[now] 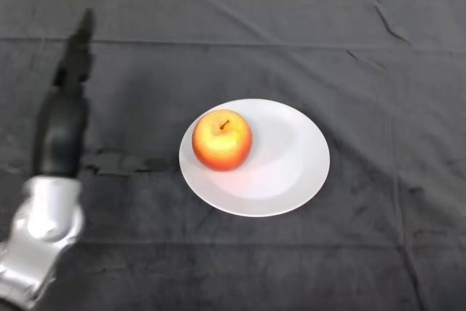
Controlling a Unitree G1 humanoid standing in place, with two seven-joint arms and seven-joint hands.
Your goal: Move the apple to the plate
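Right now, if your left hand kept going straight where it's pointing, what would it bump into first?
Probably nothing. My left hand points away from me, toward the far edge of the table, and only dark cloth lies ahead. The apple on the plate sits off to its right.

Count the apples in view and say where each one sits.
1. The apple sits on the left part of the plate, stem up, well right of the hand. Nothing in view could hide another.
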